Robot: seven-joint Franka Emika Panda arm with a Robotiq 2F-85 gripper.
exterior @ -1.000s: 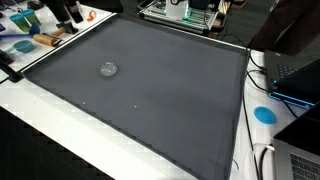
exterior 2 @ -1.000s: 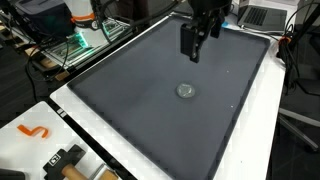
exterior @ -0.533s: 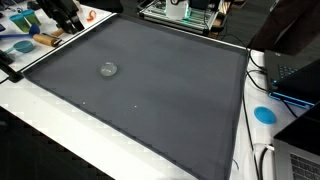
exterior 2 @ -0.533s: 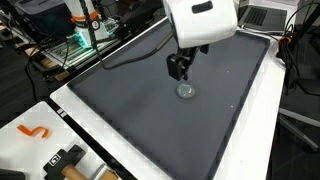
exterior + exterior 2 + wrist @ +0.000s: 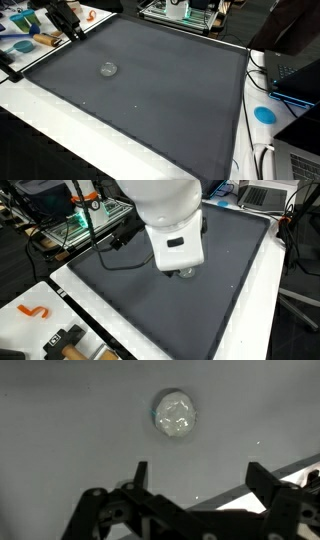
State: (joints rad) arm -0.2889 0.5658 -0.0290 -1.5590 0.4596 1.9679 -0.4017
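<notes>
Surface: a dark grey mat (image 5: pixel 170 100) covers most of a white table (image 5: pixel 50 125). The mat is matte and flat, with a few pale specks.

Jaws: in the wrist view the gripper (image 5: pixel 198 480) enters from the bottom of the frame. Both fingers (image 5: pixel 140 472) are spread wide and released, with only mat between them. At upper centre of that frame lies a small clear round object (image 5: pixel 175 413). It is translucent, looks crumpled inside, rests flat on the mat and is apart from both fingers.

In an exterior view the object (image 5: pixel 108 69) sits left of centre, and the gripper (image 5: pixel 68 22) shows dark at the upper left. In an exterior view the white wrist housing (image 5: pixel 175 240) fills the top centre and only partly hides the object. The gripper (image 5: pixel 184 273) shows only as a dark tip beneath the housing, low over the mat.

Edges and room: bare mat lies on every side of the object, widest toward the right and bottom of the frame. A white strip of table borders the mat along the near and right edges.

Surroundings:
- Right of frame: a blue disc (image 5: pixel 264 114), cables and a laptop (image 5: pixel 295 150).
- Upper left corner: assorted tools (image 5: pixel 30 40).
- Top centre, beyond the far edge: a metal frame (image 5: pixel 180 12).
- Lower left, on the white strip: an orange hook (image 5: pixel 35 311).
</notes>
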